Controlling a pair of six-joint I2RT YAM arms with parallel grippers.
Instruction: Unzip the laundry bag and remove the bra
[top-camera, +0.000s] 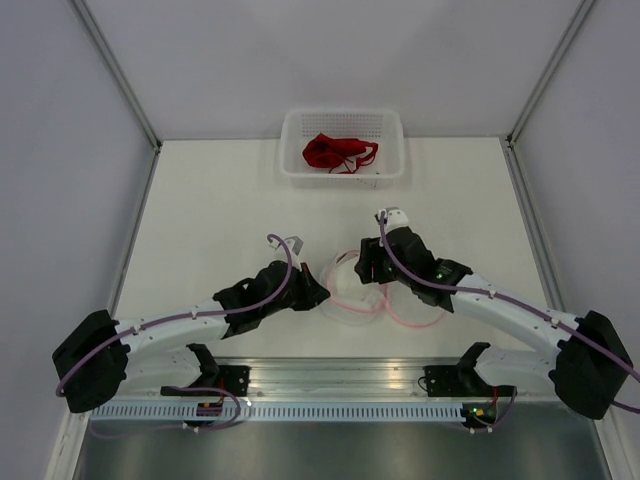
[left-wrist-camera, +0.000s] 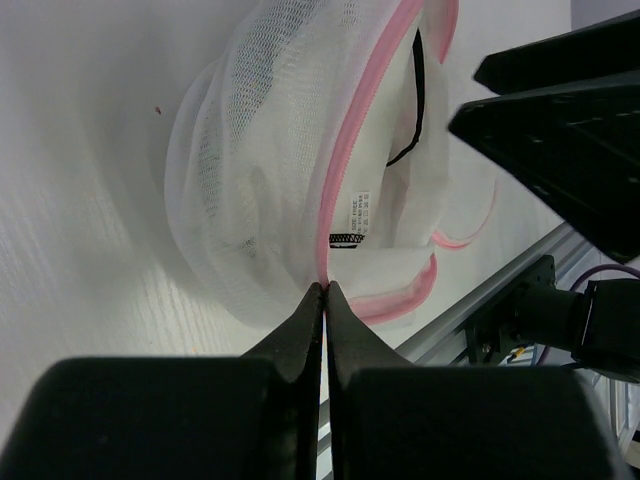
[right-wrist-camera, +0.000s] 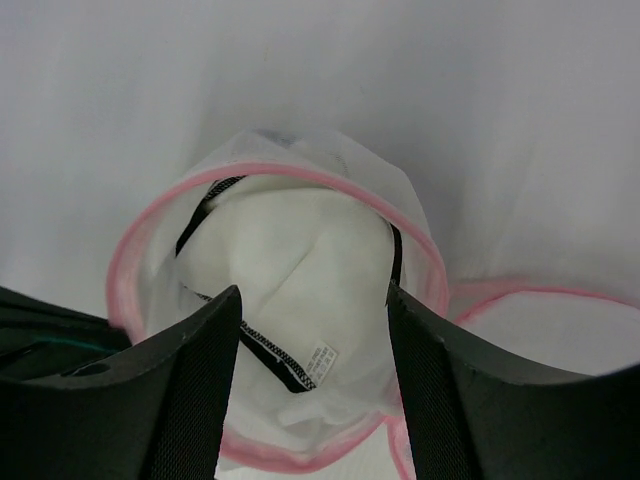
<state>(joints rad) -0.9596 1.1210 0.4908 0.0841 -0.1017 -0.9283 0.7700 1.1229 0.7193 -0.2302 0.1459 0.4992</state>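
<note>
Two arms meet at the near middle of the table (top-camera: 200, 220), where the laundry bag (top-camera: 345, 292) lies between their tips. The left arm (top-camera: 180, 320) reaches in from the left. Its jaws are shut tight, pinching the pink-trimmed edge of the laundry bag (left-wrist-camera: 260, 180) low on the mesh, beside a short black-and-white strip and a small printed label.

The right arm (top-camera: 500, 300) comes in from the right, with its jaws spread apart over the bag's mouth. In the right wrist view the two black fingers (right-wrist-camera: 200, 380) stand on either side of the opening and grip nothing. The laundry bag (right-wrist-camera: 300, 150) is unzipped: its pink rim forms an open ring facing that camera, and a loose flap (right-wrist-camera: 540, 325) of mesh with the same pink trim lies on the table just to the right of it.

The bra (right-wrist-camera: 300, 250) is inside the bag, a white padded cup with thin black straps and a small label at its lower edge. It fills most of the opening and sits between the spread fingers; whether they touch it cannot be told.

At the far edge of the table, well apart from the arms, stands a clear plastic basket (top-camera: 290, 150) holding a red garment (top-camera: 338, 152).
</note>
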